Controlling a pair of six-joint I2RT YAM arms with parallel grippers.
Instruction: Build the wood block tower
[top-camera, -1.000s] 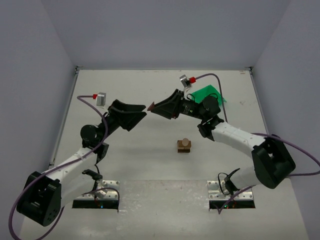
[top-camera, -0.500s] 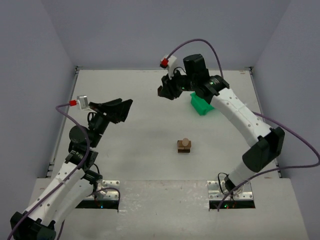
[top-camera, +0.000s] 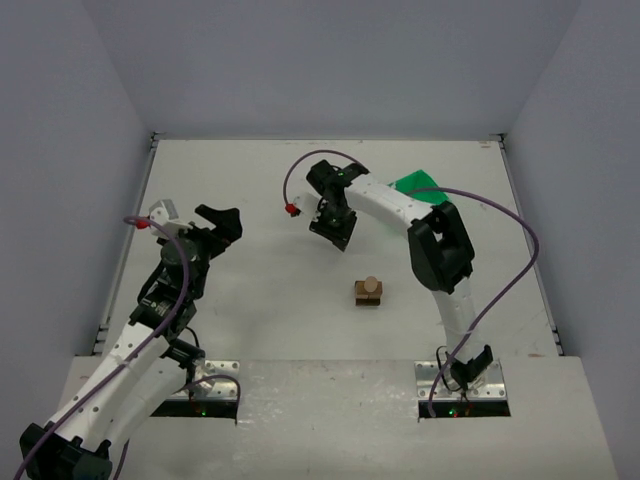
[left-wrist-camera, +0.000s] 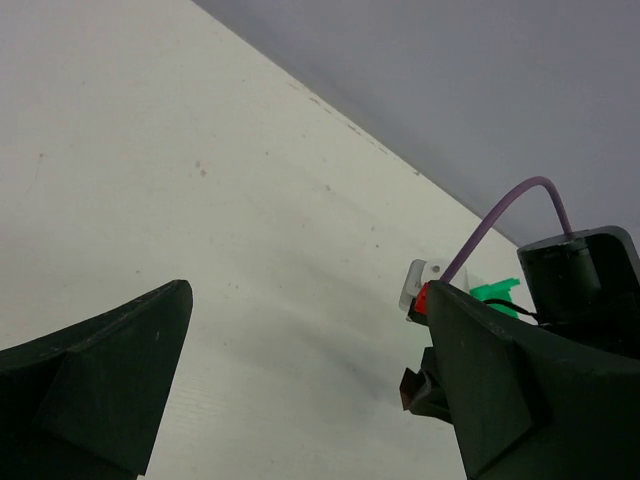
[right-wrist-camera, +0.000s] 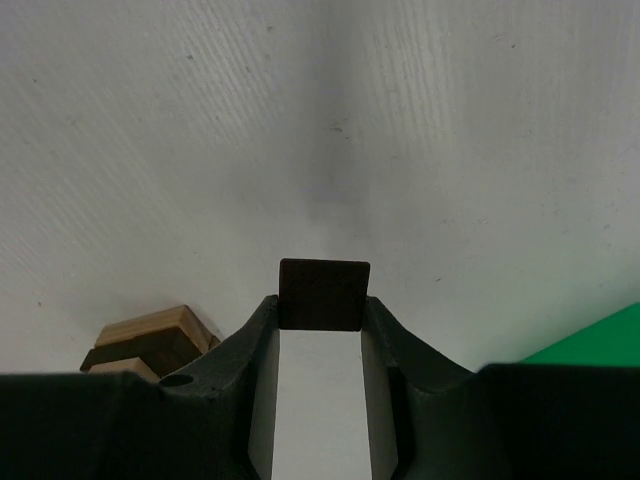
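The wood block tower (top-camera: 369, 292) is a small stack of tan and dark brown blocks with a short cylinder on top, at the table's middle. Its corner shows in the right wrist view (right-wrist-camera: 152, 342) at lower left. My right gripper (top-camera: 330, 228) hangs up-left of the tower, shut on a dark brown block (right-wrist-camera: 323, 294) held between its fingertips above the table. The same block shows in the left wrist view (left-wrist-camera: 411, 389). My left gripper (top-camera: 222, 222) is open and empty at the left, its jaws spread wide (left-wrist-camera: 310, 390).
A green plastic bin (top-camera: 420, 187) sits at the back right, behind the right arm; its corner shows in the right wrist view (right-wrist-camera: 600, 340). The white table (top-camera: 270, 300) is walled by grey panels on three sides.
The right arm has swung down from near the left gripper toward the table's middle with the dark block. The left arm has drawn back to the left and lowered.
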